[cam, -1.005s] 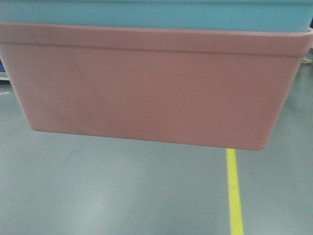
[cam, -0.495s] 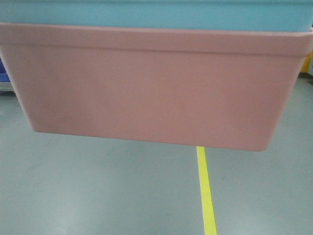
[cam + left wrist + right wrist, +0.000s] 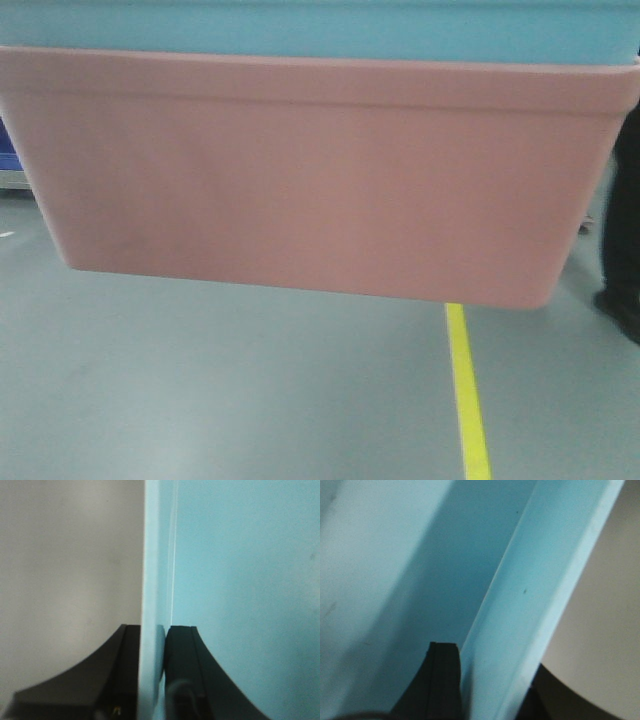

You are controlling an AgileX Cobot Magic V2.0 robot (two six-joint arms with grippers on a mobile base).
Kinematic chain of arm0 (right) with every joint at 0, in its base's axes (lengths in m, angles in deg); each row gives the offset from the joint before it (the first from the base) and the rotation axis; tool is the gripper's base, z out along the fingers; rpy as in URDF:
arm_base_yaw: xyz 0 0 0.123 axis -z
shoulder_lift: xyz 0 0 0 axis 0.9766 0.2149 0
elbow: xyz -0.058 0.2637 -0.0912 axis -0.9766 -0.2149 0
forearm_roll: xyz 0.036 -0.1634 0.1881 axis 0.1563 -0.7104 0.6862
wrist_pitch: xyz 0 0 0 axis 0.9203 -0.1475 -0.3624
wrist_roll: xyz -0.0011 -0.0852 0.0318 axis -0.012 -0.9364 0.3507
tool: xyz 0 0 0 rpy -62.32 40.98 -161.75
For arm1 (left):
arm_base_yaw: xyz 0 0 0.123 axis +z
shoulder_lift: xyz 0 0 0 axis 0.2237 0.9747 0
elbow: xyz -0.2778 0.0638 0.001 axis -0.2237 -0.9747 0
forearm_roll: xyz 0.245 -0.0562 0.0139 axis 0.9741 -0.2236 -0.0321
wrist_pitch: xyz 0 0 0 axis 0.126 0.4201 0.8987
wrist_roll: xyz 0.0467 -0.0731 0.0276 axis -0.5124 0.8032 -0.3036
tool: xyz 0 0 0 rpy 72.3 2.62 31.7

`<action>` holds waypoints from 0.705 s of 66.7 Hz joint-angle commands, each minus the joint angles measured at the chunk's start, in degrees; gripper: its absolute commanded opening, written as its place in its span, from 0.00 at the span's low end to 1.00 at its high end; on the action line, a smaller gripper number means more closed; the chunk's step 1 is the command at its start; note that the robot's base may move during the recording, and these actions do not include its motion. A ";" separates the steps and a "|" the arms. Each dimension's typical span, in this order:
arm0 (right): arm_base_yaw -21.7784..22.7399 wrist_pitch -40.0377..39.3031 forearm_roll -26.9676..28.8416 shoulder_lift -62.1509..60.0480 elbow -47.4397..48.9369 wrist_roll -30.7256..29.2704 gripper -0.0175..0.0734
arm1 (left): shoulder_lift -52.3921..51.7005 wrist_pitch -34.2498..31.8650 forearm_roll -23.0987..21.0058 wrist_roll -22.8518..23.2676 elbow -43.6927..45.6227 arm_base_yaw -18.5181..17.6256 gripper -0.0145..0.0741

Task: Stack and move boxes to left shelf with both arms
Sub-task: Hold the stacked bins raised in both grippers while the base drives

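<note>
The salmon pink box (image 3: 310,170) fills the front view, held off the floor, with the light blue box (image 3: 320,28) nested in it and showing above its rim. In the left wrist view my left gripper (image 3: 152,635) is shut on the light blue box's wall (image 3: 159,555), one black finger on each side. The right wrist view has my right gripper (image 3: 495,660) shut on the light blue box's opposite rim (image 3: 540,590), one finger inside and one outside. The left shelf is out of view.
Grey-green floor (image 3: 220,390) lies below the boxes, crossed by a yellow line (image 3: 465,390). A dark figure's leg and shoe (image 3: 625,240) stand at the right edge. A blue object on a steel frame (image 3: 8,160) peeks out at the far left.
The boxes stay fixed in the front view while the floor shifts: the yellow line went left, then back right. A dark figure has come into view at the right edge.
</note>
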 commanded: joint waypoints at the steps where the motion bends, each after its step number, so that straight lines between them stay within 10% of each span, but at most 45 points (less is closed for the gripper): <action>1: -1.83 -14.84 5.25 -1.77 2.74 0.30 0.25 | -2.46 -12.43 -7.87 0.56 2.47 -2.22 0.16; 47: -1.83 -14.64 5.25 -1.77 2.74 0.30 0.25 | -2.10 -12.43 -8.17 0.56 2.47 -2.22 0.16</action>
